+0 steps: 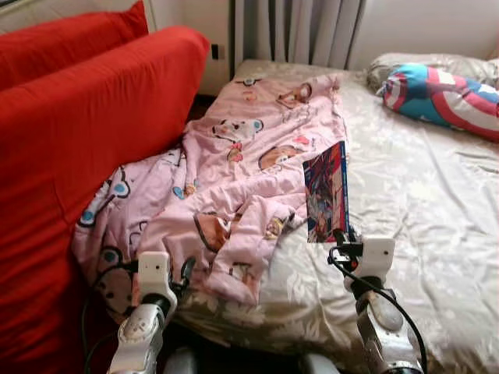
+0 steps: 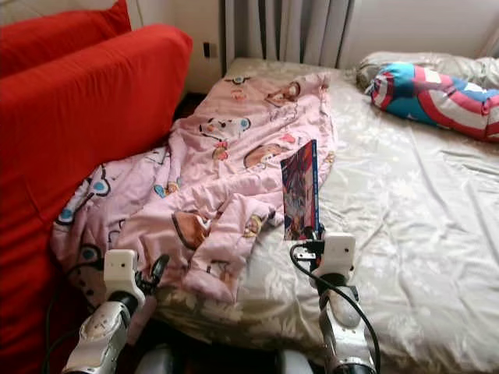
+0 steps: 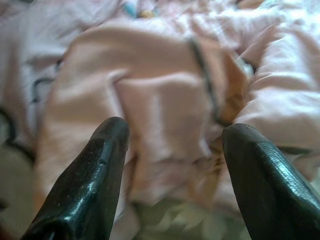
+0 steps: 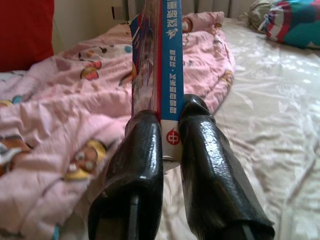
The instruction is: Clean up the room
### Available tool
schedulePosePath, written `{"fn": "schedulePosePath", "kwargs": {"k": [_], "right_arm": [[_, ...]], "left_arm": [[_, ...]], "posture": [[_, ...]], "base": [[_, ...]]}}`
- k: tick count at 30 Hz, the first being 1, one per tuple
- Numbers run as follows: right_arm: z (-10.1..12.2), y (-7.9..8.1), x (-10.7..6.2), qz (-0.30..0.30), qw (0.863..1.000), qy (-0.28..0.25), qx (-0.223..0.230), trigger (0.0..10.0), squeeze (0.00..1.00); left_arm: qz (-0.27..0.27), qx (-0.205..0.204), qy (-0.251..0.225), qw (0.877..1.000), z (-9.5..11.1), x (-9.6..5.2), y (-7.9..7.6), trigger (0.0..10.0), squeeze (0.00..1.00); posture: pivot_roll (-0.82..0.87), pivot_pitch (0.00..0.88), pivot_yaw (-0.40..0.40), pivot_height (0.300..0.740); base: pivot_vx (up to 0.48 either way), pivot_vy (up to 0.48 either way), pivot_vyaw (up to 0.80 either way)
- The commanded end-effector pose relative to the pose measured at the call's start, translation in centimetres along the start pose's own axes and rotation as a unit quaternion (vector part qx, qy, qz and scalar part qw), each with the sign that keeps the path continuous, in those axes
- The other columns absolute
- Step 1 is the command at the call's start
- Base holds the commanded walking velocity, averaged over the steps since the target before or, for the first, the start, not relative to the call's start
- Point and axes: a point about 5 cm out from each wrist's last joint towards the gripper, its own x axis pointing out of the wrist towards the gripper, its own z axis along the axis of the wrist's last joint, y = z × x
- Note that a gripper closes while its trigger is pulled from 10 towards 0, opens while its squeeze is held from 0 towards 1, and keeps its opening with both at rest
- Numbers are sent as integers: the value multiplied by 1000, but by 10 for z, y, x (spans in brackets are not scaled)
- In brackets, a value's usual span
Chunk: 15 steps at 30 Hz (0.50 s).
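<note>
A thin book (image 1: 326, 192) with a colourful cover and blue spine (image 4: 171, 60) stands upright above the bed, pinched at its lower edge by my right gripper (image 4: 169, 131), which is shut on it. A crumpled pink cartoon-print blanket (image 1: 234, 171) lies across the left half of the bed. My left gripper (image 1: 184, 274) hovers at the blanket's near corner, its two black fingers (image 3: 95, 175) spread open with pink folds (image 3: 165, 115) just beyond them and nothing between them.
A big red sofa cushion (image 1: 86, 132) leans against the bed's left side. The bed sheet (image 1: 421, 202) is beige with a floral pattern. A red, white and blue shield-print pillow (image 1: 440, 95) lies at the far right. Curtains (image 1: 296, 31) hang behind.
</note>
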Motion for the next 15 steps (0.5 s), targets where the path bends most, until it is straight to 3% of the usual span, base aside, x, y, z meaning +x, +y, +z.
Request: {"fn": "schedulePosePath", "kwargs": {"k": [1, 8, 9, 15], "right_arm": [[15, 1, 6, 6, 999, -32, -5, 10000, 0], [15, 8, 9, 7, 999, -32, 9, 10000, 0], [11, 14, 8, 15, 1000, -21, 10, 10000, 0], [3, 17, 7, 10, 1000, 2, 21, 10000, 0]], "left_arm": [[22, -7, 23, 999, -10, -3, 10, 10000, 0], [38, -4, 86, 996, -34, -11, 21, 10000, 0], [43, -8, 112, 993, -43, -14, 23, 10000, 0], [48, -17, 147, 988, -54, -18, 22, 10000, 0]], "posture": [[-31, 0, -51, 711], [-16, 3, -50, 740], [-22, 6, -48, 740], [-26, 15, -42, 740]], "base": [[0, 0, 0], [0, 0, 0], [0, 0, 0], [0, 0, 0]]}}
